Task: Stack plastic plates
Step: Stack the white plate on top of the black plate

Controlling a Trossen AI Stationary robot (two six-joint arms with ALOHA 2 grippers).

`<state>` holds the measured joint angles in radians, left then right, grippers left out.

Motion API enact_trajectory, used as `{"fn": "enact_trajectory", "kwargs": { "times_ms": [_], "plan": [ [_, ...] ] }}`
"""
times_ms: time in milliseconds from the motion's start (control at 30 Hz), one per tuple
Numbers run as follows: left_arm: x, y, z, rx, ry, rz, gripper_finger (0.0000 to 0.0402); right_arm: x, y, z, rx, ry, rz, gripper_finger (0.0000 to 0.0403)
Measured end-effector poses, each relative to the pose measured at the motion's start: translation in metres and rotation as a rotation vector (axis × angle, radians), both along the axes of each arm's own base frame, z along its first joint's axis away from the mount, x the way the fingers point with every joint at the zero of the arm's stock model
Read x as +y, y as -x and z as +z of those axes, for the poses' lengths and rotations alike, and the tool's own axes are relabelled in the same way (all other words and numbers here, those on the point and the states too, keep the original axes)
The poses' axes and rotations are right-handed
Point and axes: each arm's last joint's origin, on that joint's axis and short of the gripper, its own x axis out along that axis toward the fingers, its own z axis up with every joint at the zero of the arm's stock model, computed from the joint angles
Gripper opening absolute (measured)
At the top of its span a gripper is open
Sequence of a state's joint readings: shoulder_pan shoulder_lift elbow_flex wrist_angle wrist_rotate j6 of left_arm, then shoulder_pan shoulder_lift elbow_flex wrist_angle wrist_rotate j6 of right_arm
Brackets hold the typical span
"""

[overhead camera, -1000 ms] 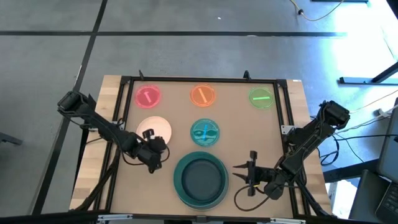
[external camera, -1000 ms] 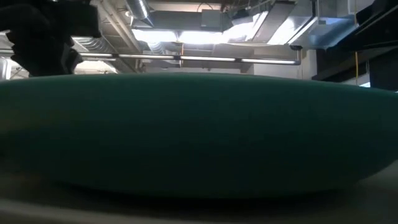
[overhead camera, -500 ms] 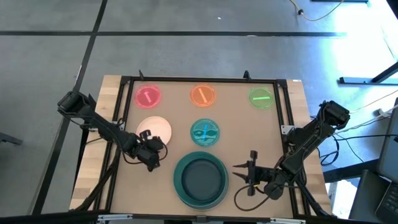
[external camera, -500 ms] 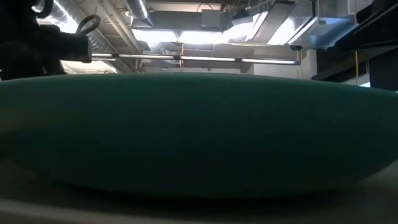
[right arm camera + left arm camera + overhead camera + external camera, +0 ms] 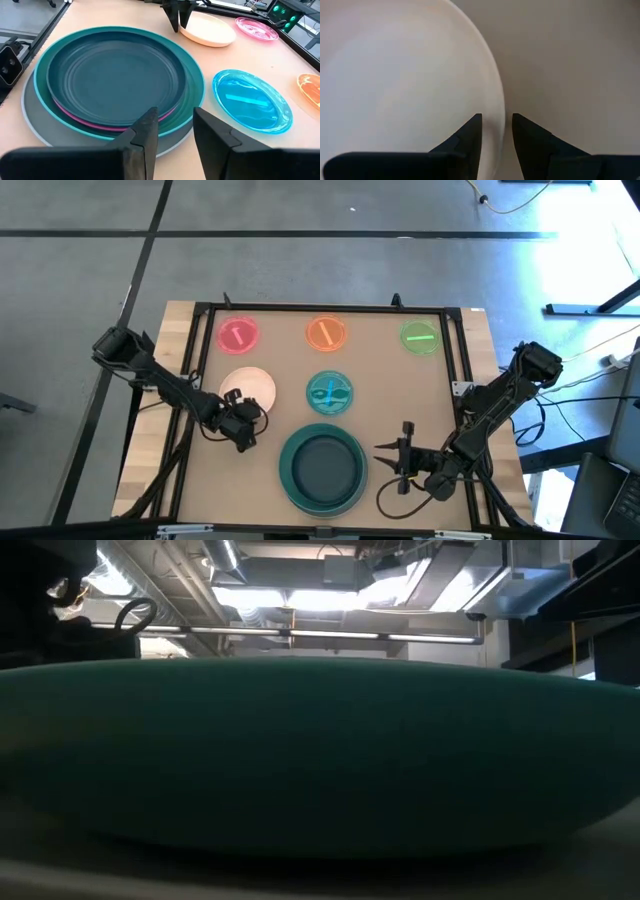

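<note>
The table (image 5: 390,395) has a tan top inside a black frame. Directly on it lie a far row — small pink plate (image 5: 238,335), orange plate (image 5: 325,333), green plate (image 5: 420,338) — then the pale pink plate (image 5: 250,387) and clear blue plate (image 5: 329,393), and nearest, a grey plate (image 5: 35,125) under a stack.

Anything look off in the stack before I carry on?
No. In the right wrist view, a magenta plate is sandwiched inside the big stack, under the dark plate and over the teal plate: about the dark one's size, and smaller than the teal one. The left gripper straddles the pale pink plate's rim.
</note>
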<state>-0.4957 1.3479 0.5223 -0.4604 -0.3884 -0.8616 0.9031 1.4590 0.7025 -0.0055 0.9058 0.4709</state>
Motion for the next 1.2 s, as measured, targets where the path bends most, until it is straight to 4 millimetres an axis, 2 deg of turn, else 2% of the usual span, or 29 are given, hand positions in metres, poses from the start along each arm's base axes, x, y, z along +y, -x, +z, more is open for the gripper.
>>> {"fn": "enact_trajectory", "kwargs": {
  "times_ms": [167,400,633,867,1067,1200],
  "plan": [
    [0.001,0.001,-0.002,0.002,-0.001,-0.007,0.0084,0.000,0.000,0.000,0.000,0.001,0.000,0.0113],
    [-0.002,-0.002,-0.001,-0.017,-0.005,-0.085,0.0013,-0.001,0.000,0.000,-0.002,0.016,-0.012,0.0113],
    [-0.004,-0.004,0.002,-0.025,-0.015,-0.107,0.0011,-0.001,0.001,-0.001,0.000,0.026,-0.017,0.0113],
    [-0.023,-0.022,0.035,-0.107,-0.042,-0.214,0.0006,-0.002,0.001,-0.001,-0.012,0.037,-0.033,0.0113],
    [-0.043,-0.037,0.070,-0.234,-0.100,-0.323,0.0006,-0.002,0.001,-0.001,-0.012,0.038,-0.033,0.0113],
    [-0.056,-0.044,0.087,-0.353,-0.126,-0.409,0.0006,-0.002,0.001,-0.001,-0.013,0.040,-0.036,0.0113]
  ]
}}
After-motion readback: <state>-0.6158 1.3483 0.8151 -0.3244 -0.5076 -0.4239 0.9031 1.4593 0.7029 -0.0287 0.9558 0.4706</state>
